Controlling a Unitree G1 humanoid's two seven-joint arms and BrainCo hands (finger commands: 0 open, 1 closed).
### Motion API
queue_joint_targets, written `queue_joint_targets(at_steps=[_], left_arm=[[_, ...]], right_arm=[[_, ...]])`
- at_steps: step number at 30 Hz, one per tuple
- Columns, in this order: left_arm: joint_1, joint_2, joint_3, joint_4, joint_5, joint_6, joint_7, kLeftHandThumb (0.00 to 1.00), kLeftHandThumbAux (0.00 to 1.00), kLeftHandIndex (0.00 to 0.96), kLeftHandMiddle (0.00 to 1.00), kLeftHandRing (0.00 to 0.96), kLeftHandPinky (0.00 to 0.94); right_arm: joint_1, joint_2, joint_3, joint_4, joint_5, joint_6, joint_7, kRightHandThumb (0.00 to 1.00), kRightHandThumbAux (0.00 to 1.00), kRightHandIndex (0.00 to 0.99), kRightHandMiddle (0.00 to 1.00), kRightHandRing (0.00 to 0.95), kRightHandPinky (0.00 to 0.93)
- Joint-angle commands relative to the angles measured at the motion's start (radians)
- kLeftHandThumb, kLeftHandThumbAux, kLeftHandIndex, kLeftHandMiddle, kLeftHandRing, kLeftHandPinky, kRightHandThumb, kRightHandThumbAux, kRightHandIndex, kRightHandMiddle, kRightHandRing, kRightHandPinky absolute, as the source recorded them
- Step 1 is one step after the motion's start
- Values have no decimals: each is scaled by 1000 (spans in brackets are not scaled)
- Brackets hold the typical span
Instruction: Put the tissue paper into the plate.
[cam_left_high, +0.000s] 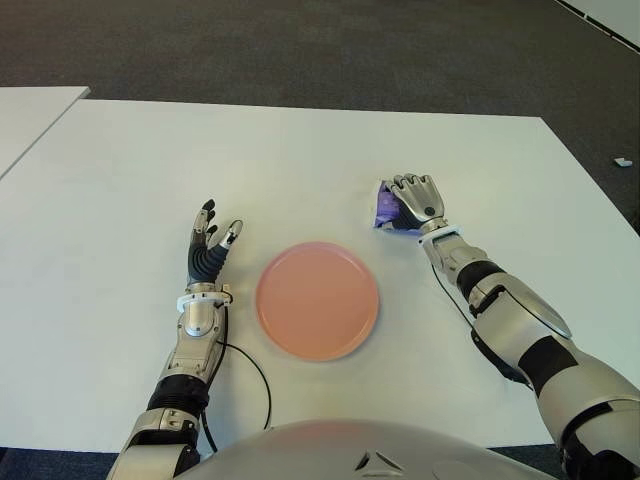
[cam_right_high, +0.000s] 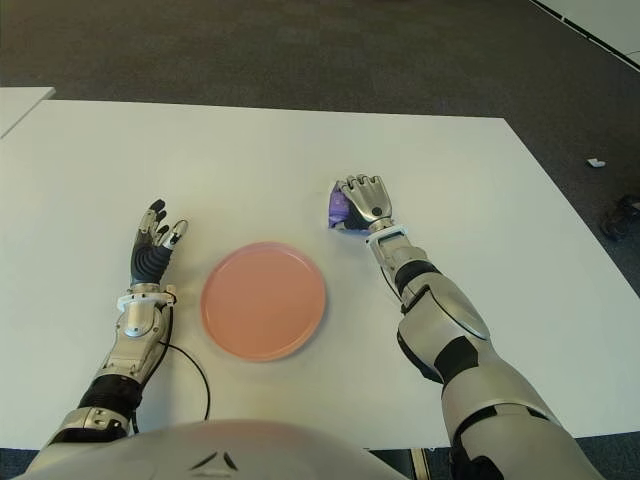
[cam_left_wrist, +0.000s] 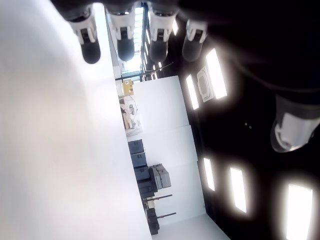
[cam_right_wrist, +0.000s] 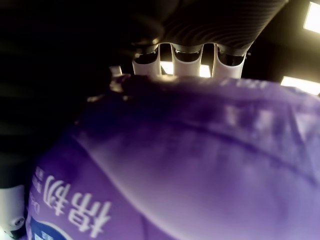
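Eye views: one pink plate (cam_left_high: 317, 299) sits on the white bench (cam_left_high: 300, 170), bare. One purple tissue pack (cam_left_high: 386, 208) lies on the bench right of and beyond the plate, under the right hand (cam_left_high: 417, 203). Left hand (cam_left_high: 208, 252) is left of the plate. Left wrist view: fingers (cam_left_wrist: 91, 47) extended, holding nothing. Right wrist view: fingers (cam_right_wrist: 188, 56) curled over the pack, gripping it.
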Motion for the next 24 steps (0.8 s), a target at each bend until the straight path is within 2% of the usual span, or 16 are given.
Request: queue_joint_targets(at_steps=[1,14,20,24], left_arm=[[57,1,7,70,-5,39,-24,25,446,0,0,0,0],[48,3,5,79,3,37,-16,33,437,0,0,0,0],[51,3,5,73,1,30,-18,38,445,0,0,0,0],[47,4,5,76,-1,32,-22,37,446,0,0,0,0]], right_arm=[[166,58,66,50,-71,-43,76,747,707,440,868,864,877],[167,56,50,48,-51,-63,69,747,708,440,871,869,884],[167,59,51,45,-55,-51,16,747,708,440,874,873,888],[164,60,33,45,-37,-63,16,747,708,440,872,872,883]])
